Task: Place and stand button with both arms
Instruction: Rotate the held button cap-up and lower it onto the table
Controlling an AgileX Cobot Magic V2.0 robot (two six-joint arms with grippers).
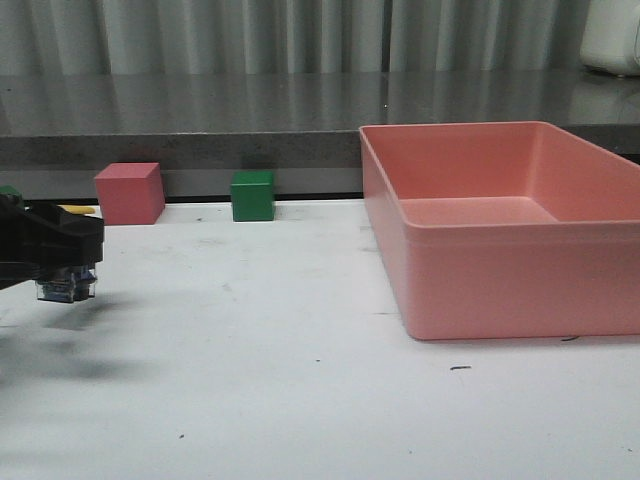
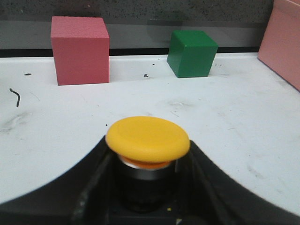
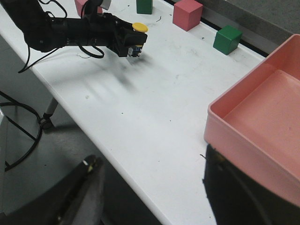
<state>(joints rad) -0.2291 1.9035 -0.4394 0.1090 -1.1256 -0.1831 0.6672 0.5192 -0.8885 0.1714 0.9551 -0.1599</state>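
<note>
The button (image 2: 147, 138) has a round yellow cap, a black collar and a bluish base (image 1: 68, 287). It stands upright, cap up, between the fingers of my left gripper (image 2: 149, 146), which is shut on its collar. In the front view that gripper (image 1: 72, 250) is at the far left and holds the button just above the white table (image 1: 300, 380), with a shadow underneath. The right wrist view shows the left arm, gripper (image 3: 129, 43) and button (image 3: 139, 28) from afar. My right gripper (image 3: 150, 161) is open over the table's near edge with nothing between its fingers (image 3: 86, 187).
A pink cube (image 1: 130, 193) and a green cube (image 1: 252, 195) stand at the back of the table, beyond the button. A large pink bin (image 1: 520, 285) fills the right side. Another pink cube (image 3: 85, 4) and green cube (image 3: 144, 5) sit further left.
</note>
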